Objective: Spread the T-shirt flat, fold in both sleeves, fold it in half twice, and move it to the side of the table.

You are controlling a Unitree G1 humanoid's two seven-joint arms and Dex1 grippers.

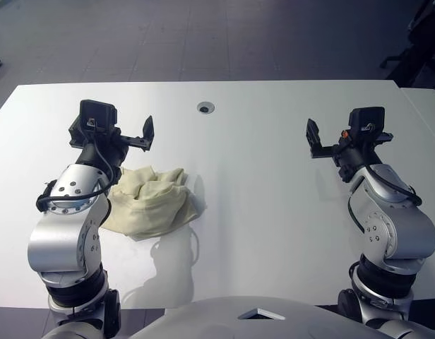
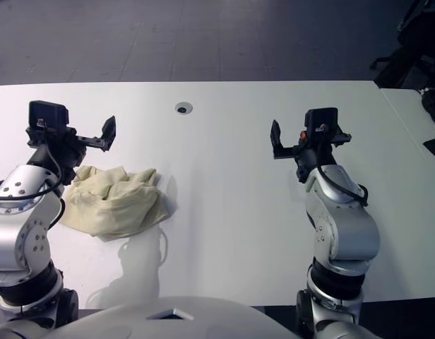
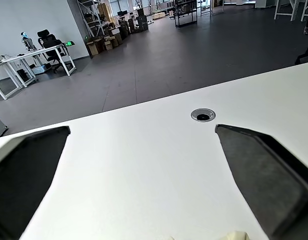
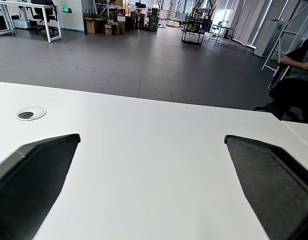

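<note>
Over the left side of the white rectangular table, I see the left gripper hovering, its jaws spread wide and holding nothing. Just beside it, toward me, the pale yellow fabric T-shirt lies crumpled in a heap on the table. Farther back, near the middle, sits a small round metal cable grommet. Well apart on the right, the right gripper hangs with its jaws wide open too, empty.

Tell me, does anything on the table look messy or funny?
Yes. The T-shirt is scrunched up in a lumpy heap on the left part of the table instead of lying flat. Nothing looks spilled or broken.
</note>
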